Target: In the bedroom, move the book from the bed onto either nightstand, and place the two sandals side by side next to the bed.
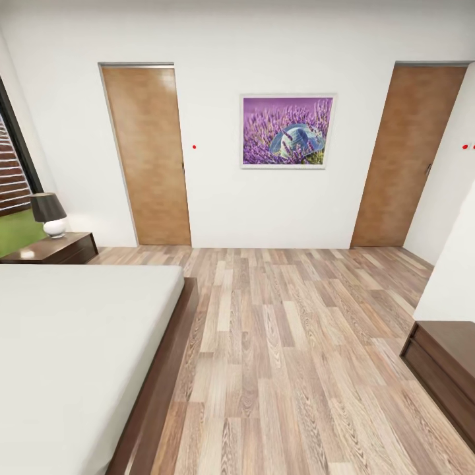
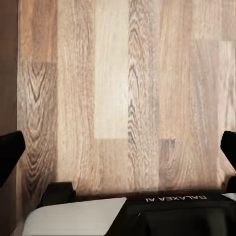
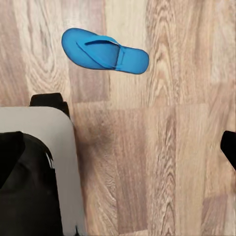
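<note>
One bright blue sandal [image 3: 104, 51] lies flat on the wood-plank floor in the right wrist view, well beyond my right gripper [image 3: 118, 152], which hangs open above bare planks. My left gripper [image 2: 118, 150] is open too, its black fingertips [image 2: 10, 152] spread wide over bare floor. In the head view the bed [image 1: 72, 343], with a light grey mattress and dark wooden frame, fills the lower left. A dark-brown nightstand [image 1: 63, 247] stands beyond it by the far wall. The book is out of view.
A black-shaded lamp [image 1: 49, 214] stands on the nightstand. Two wooden doors [image 1: 148, 155] [image 1: 406, 155] flank a lavender picture [image 1: 287, 130] on the far wall. A low dark cabinet [image 1: 445, 369] sits at the right. Open plank floor [image 1: 284, 343] runs between bed and cabinet.
</note>
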Robot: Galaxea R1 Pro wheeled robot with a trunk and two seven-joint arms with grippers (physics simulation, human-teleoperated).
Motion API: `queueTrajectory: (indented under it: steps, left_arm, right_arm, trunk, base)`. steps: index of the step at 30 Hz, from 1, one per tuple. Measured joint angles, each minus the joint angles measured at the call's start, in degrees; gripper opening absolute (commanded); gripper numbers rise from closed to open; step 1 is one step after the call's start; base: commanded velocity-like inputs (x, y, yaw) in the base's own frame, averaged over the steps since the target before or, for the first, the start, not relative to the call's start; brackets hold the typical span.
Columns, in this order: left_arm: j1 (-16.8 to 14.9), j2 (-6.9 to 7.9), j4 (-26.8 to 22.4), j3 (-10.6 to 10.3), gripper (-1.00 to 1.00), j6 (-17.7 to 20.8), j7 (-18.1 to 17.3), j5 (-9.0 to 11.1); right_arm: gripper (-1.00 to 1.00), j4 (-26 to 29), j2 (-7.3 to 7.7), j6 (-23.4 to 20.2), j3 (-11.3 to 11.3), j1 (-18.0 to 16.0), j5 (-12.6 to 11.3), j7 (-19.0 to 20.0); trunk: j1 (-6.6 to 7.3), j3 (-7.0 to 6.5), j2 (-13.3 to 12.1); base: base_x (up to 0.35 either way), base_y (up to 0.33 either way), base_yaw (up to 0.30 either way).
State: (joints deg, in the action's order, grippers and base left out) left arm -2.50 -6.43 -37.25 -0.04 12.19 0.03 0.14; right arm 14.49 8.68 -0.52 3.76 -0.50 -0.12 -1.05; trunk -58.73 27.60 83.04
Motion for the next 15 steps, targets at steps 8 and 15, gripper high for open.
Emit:
queueTrajectory:
  steps: [8,15]
  left_arm:
    - [-6.42,-1.21,-1.16,-0.04,1.0,0.48,0.01,-0.06]
    - [-7.81,-2.21,-1.22,-0.04,1.0,0.49,0.08,-0.13]
  right_arm:
    - [1.0,5.57,4.86,-0.8,4.37,-0.19,-0.02,0.11]
    - [1.0,9.23,6.69,-4.33,4.8,-0.2,-0.04,0.18]
  trunk:
    - [0.0,0.01,0.0]
    - [0.0,0.01,0.0]
  base:
    - [0.0,0.0,0.0]
    - [0.0,0.0,0.0]
